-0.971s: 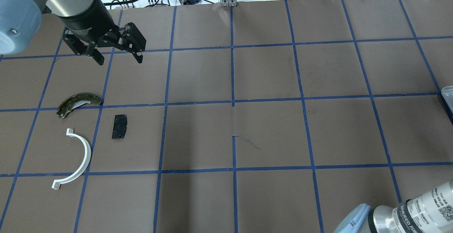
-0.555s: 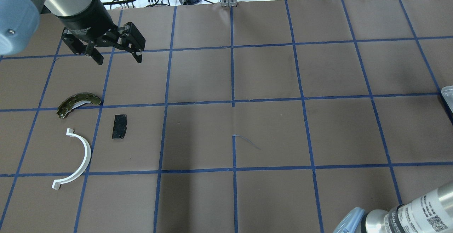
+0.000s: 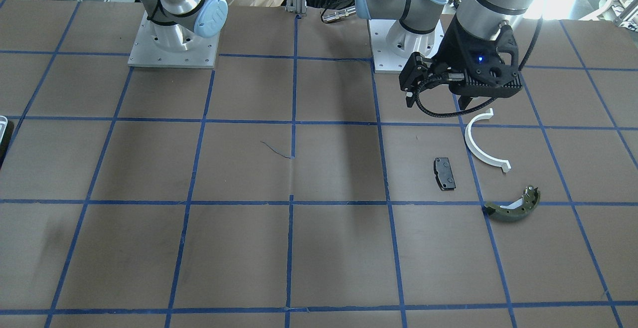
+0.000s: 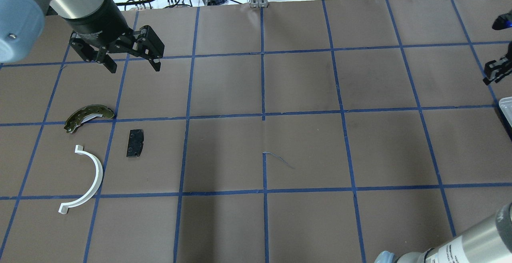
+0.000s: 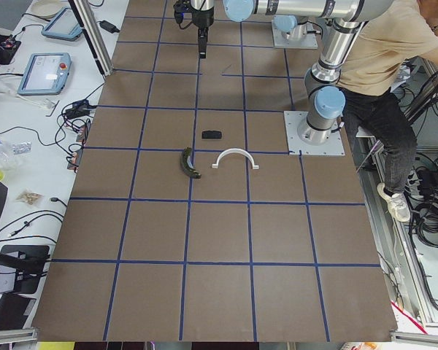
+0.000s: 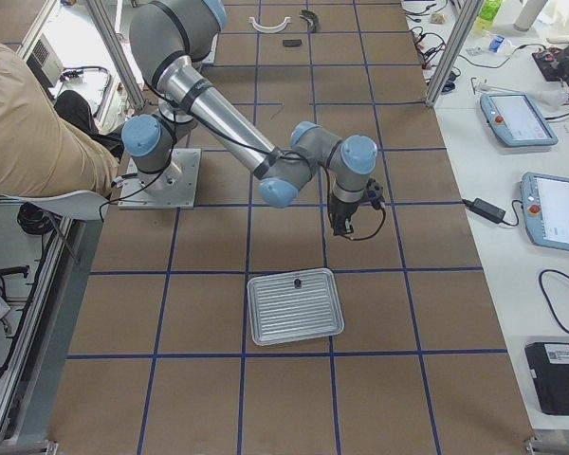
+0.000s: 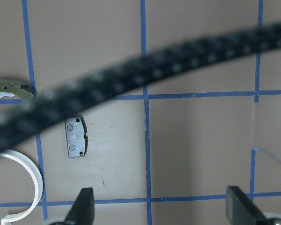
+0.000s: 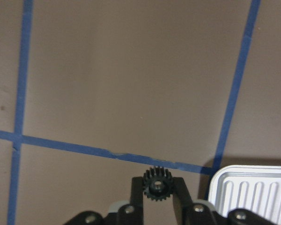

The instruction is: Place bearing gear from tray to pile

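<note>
My right gripper (image 8: 157,191) is shut on a small black toothed bearing gear (image 8: 157,182) and holds it above the brown mat, just left of the tray's corner (image 8: 253,187). In the overhead view this gripper (image 4: 494,71) shows only at the right edge. The pile lies at the left: an olive-green brake shoe (image 4: 89,117), a black pad (image 4: 135,143) and a white half-ring (image 4: 86,179). My left gripper (image 4: 135,69) hangs open and empty beyond the pile.
The ribbed metal tray (image 6: 294,305) lies near the right end of the table, with a small dark part (image 6: 298,282) at its far edge. Cables and tablets lie beyond the mat's far edge. A person sits behind the robot bases.
The right arm's forearm still shows at the overhead view's lower right, and the right gripper has come into view at the right edge. The left gripper has barely moved.
</note>
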Controlling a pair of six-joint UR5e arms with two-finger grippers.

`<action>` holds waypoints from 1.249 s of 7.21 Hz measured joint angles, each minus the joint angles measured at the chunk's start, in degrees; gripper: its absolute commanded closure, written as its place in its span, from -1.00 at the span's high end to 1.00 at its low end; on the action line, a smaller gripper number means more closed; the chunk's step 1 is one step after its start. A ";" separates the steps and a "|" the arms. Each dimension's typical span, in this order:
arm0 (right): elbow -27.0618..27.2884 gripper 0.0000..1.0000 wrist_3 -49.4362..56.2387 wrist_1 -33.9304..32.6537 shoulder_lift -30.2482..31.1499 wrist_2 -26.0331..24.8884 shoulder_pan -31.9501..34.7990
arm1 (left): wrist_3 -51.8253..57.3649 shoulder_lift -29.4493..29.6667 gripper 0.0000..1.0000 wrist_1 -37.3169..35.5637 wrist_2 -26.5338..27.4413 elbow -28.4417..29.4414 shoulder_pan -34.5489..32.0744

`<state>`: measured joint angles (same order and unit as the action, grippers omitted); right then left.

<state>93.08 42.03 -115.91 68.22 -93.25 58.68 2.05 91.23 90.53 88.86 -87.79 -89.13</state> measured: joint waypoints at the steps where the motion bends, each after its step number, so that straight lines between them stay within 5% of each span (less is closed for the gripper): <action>1: 1.80 -1.00 -7.70 0.50 2.06 0.05 5.49 | -0.01 0.02 1.00 0.00 0.00 0.08 0.00; 4: 8.11 -1.00 -35.26 0.07 6.51 0.44 23.89 | -0.02 0.19 1.00 -0.02 0.00 0.23 -0.01; 7: 9.13 -1.00 -61.87 -4.35 3.54 3.37 44.10 | -0.03 0.40 1.00 -0.02 0.00 0.26 -0.06; 8: 9.16 -0.93 -68.76 -6.40 1.42 3.81 48.73 | -0.03 0.45 1.00 -0.03 0.00 0.25 -0.11; 9: 9.11 -0.58 -73.49 -7.97 -0.59 3.98 52.23 | -0.03 0.48 1.00 -0.04 0.00 0.23 -0.14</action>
<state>102.19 -31.46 -123.88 67.63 -89.27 110.91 2.02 91.70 90.49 88.86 -87.55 -89.27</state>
